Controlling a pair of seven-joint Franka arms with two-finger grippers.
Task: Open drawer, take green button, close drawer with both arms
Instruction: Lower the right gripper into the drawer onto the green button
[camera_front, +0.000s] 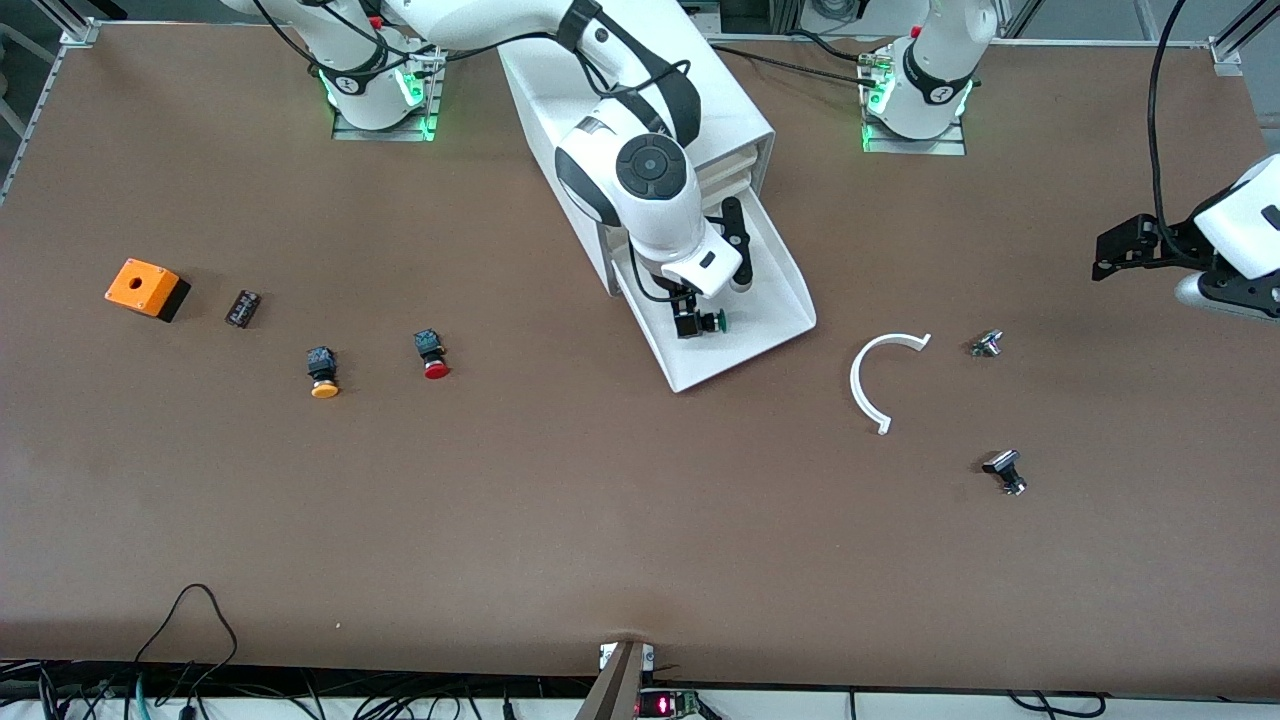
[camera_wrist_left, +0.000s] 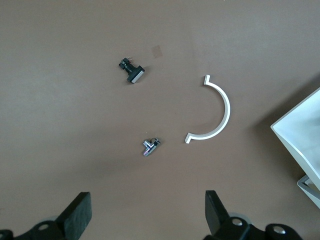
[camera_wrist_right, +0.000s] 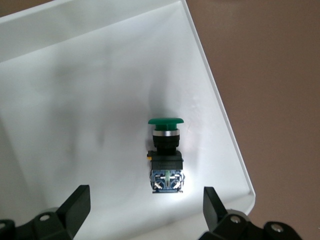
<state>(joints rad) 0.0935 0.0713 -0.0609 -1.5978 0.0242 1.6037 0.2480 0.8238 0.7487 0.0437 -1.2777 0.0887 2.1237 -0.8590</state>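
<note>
drawer (camera_front: 775, 275): lowest tray of the white cabinet (camera_front: 640, 100), pulled out toward the front camera; sloped lip at its near end.
button (camera_front: 700, 322): green cap, black blocky body, lying on its side on the drawer floor near the lip; cap points toward the left arm's end of the table. seen clearly in the right wrist view (camera_wrist_right: 165, 152).
right gripper (camera_wrist_right: 145, 210): hangs over the open drawer, directly above the button; fingers spread wide, one on each side of the button, touching nothing.
left gripper (camera_wrist_left: 147, 215): up in the air over the left arm's end of the table, arm waiting; fingers spread, holding nothing.
white curved piece (camera_front: 878, 375): half-ring on the table beside the drawer, toward the left arm's end.
small metal part (camera_front: 986, 344): just past the curved piece, toward the left arm's end.
black-and-silver part (camera_front: 1005, 470): nearer the front camera than the metal part.
red-capped button (camera_front: 432, 355): on the table, toward the right arm's end.
orange-capped button (camera_front: 322, 372): beside the red one, further toward the right arm's end.
small black block (camera_front: 242, 307): between the orange-capped button and the orange box (camera_front: 146, 288).
</note>
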